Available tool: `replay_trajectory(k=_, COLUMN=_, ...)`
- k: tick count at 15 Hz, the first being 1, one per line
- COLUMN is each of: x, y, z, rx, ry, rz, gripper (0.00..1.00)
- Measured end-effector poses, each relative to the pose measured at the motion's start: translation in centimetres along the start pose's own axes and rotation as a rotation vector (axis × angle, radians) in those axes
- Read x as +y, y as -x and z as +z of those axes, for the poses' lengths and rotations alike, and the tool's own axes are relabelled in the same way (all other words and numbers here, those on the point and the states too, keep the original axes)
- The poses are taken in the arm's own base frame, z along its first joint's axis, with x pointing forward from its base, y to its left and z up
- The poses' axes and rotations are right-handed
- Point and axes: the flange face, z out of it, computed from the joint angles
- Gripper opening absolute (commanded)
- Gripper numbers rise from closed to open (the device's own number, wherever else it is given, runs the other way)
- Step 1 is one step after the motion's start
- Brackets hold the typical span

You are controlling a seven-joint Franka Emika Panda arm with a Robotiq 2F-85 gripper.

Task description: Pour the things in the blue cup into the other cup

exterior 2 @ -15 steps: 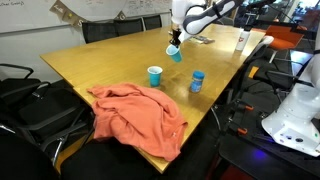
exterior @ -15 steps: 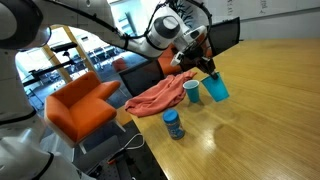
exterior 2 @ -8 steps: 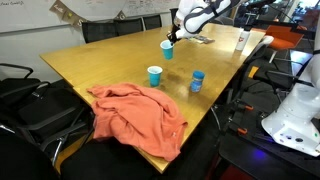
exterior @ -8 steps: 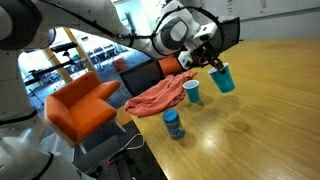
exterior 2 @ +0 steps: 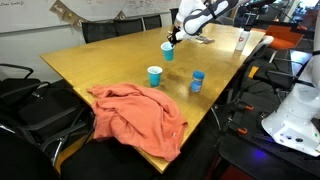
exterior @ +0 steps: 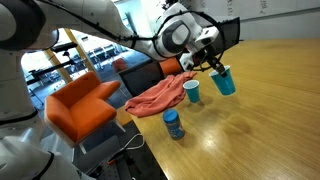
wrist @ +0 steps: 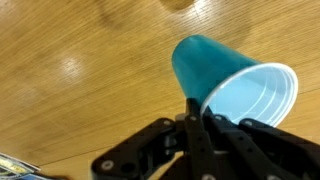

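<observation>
My gripper (exterior: 213, 68) is shut on the rim of the blue cup (exterior: 224, 81), a turquoise tapered cup held in the air above the wooden table (exterior: 270, 120). It shows in both exterior views (exterior 2: 167, 49). In the wrist view the gripper's fingers (wrist: 195, 112) pinch the cup's wall (wrist: 210, 62), and the part of its inside that shows looks pale blue and bare. The other cup (exterior: 192, 91), shorter with a whitish inside, stands upright on the table (exterior 2: 154, 75), apart from the held cup.
A small dark-blue patterned jar (exterior: 173, 124) stands near the table edge (exterior 2: 197, 81). An orange-pink cloth (exterior: 155, 95) lies over the table corner (exterior 2: 135, 115). A white bottle (exterior 2: 242, 40) stands at the far end. An orange armchair (exterior: 82, 105) and black chairs (exterior 2: 30, 105) surround the table.
The gripper has carried the blue cup a little away from the other cup. It has moved a little in the last half second.
</observation>
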Motion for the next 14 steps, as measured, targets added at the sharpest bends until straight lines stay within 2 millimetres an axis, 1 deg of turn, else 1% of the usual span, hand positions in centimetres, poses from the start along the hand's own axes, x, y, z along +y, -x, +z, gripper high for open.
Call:
replay_trajectory(k=4, x=1.9, y=0.1, z=2.3, rx=-0.058, ry=-0.032, rz=0.142, gripper=0.01)
replay_trajectory(k=7, x=3.1, y=-0.1, z=3.4, rx=-0.063, ry=-0.067, rz=0.236, gripper=0.01)
replay_trajectory(k=10, x=3.8, y=0.0, z=4.4, rx=-0.06, ry=-0.086, rz=0.29, gripper=0.01)
replay_trajectory(k=14, x=4.2, y=0.7, z=5.8, rx=-0.083, ry=-0.085, rz=0.321, gripper=0.01)
